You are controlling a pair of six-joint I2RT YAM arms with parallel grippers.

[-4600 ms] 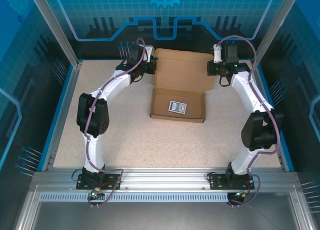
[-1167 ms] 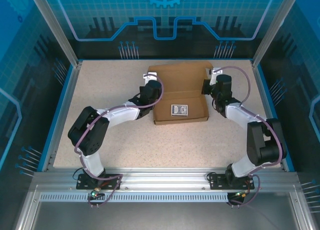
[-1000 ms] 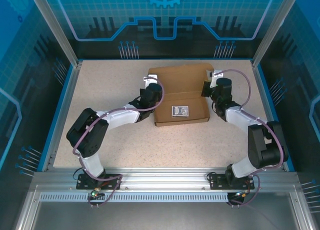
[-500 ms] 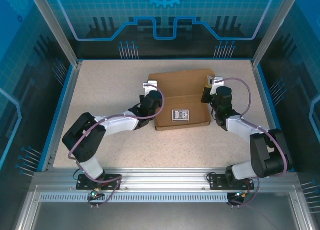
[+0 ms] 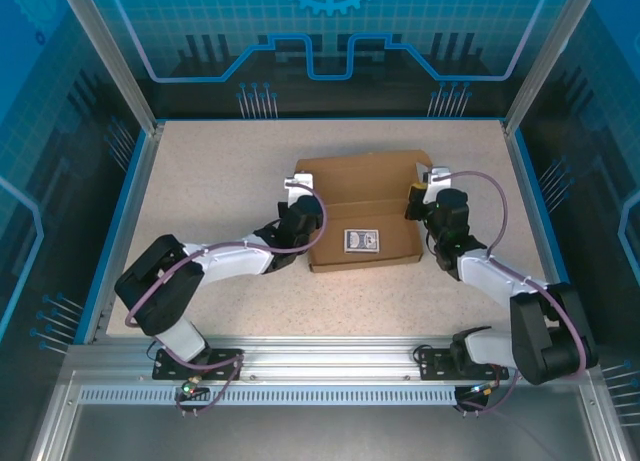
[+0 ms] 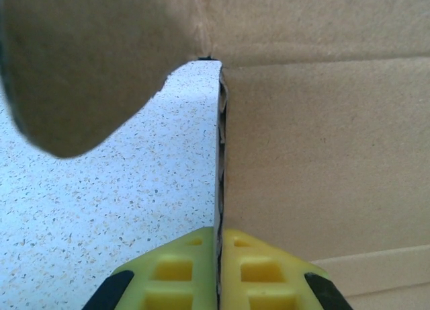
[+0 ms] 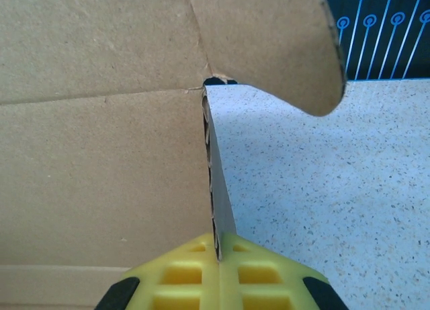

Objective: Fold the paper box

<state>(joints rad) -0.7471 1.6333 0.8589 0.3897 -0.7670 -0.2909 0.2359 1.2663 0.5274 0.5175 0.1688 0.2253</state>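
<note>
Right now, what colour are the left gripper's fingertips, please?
Yellow fingertips, best seen in the left wrist view.

I see the left arm (image 5: 230, 261) and right arm (image 5: 490, 273) in white shells with black joint housings, with a purple cable (image 5: 480, 177) looped along each. The left tool (image 6: 219, 256) and right tool (image 7: 218, 253) carry yellow, grid-recessed fingers (image 6: 259, 269) with black outer corners.

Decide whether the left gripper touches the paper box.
Touching. The left wrist view shows the left gripper shut on the paper box, its side wall's edge pinched between both yellow fingers.
</note>
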